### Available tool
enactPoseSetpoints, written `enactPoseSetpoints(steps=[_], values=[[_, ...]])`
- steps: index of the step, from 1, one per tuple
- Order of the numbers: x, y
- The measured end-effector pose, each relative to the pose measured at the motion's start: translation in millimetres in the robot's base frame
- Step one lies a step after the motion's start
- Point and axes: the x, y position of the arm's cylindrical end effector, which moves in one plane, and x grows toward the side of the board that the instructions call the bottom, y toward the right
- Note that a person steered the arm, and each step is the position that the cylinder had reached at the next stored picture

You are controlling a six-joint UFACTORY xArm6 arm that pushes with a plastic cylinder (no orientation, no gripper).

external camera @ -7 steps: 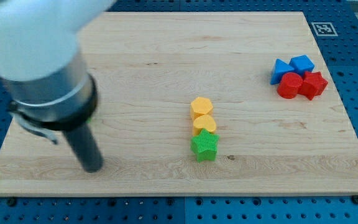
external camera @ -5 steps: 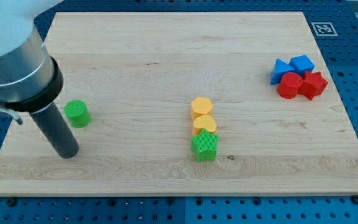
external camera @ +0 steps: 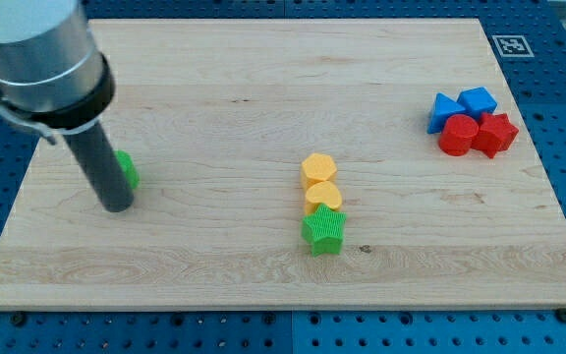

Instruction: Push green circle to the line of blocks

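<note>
The green circle point(external camera: 127, 170) lies at the view's left on the wooden board point(external camera: 263, 88), mostly hidden behind my rod. My tip point(external camera: 117, 205) rests on the board just left of and below it, touching or nearly touching it. A short line of blocks stands at the board's middle: a yellow hexagon point(external camera: 317, 169) on top, a yellow heart point(external camera: 323, 196) under it, and a green star point(external camera: 322, 230) at the bottom. The line is well to the right of the green circle.
A cluster sits at the view's upper right: a blue triangle point(external camera: 443, 108), a blue pentagon point(external camera: 478, 100), a red circle point(external camera: 457, 135) and a red star-like block point(external camera: 496, 134). The board's left edge is close to my tip.
My rod has moved up and slightly right from the lower left, closing on the green circle and now covering most of it. The green circle has shifted slightly up the view; the other blocks have not visibly moved.
</note>
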Motion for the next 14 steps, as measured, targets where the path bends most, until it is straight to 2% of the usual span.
enactPoseSetpoints(steps=[1,2,3,6,7,8,10,14], values=[[0.7,-22.2],[-18.9,-40.0],[-33.7,4.4],[-44.8,37.0],[-43.0,67.9],[-33.5,70.8],[-52.2,75.7],[-54.0,90.6]])
